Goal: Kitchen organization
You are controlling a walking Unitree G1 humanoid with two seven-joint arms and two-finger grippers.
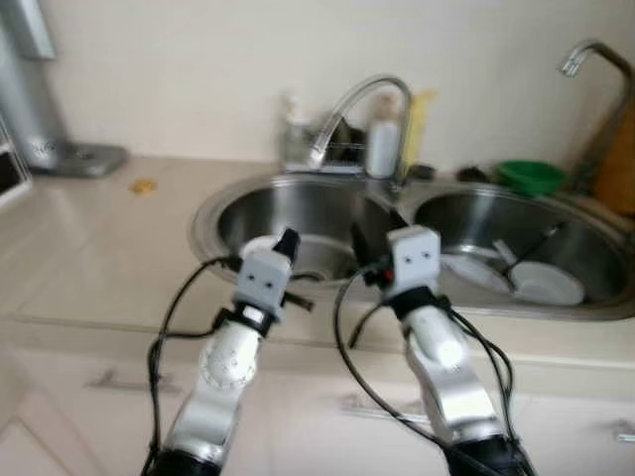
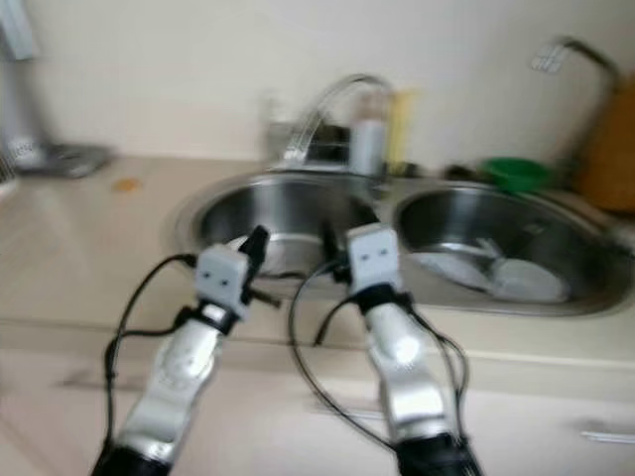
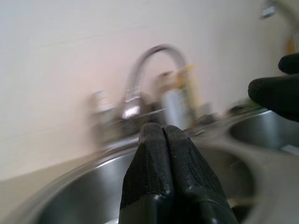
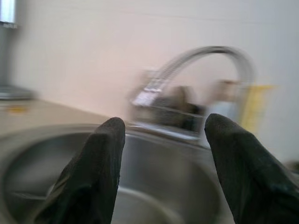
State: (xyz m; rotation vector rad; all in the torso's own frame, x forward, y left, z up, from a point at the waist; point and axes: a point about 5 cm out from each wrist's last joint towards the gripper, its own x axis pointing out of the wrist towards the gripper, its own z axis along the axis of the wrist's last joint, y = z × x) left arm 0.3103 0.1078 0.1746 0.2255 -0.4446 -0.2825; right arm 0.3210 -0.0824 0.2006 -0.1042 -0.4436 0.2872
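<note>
Left eye view shows both arms over the near edge of a double sink. The left gripper has its fingers pressed together, and the right gripper is wide, holding nothing. White plates lie in the right basin, beyond and right of the right gripper; the faucet stands behind.

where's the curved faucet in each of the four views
Left eye view: the curved faucet arches at the back between the two basins of the sink.
Right eye view: same place, slightly further left in the picture.
Left wrist view: beyond the shut fingers of the left gripper.
Right wrist view: beyond the open right gripper, arching.
Shared landmark: the yellow bottle beside the faucet.
</note>
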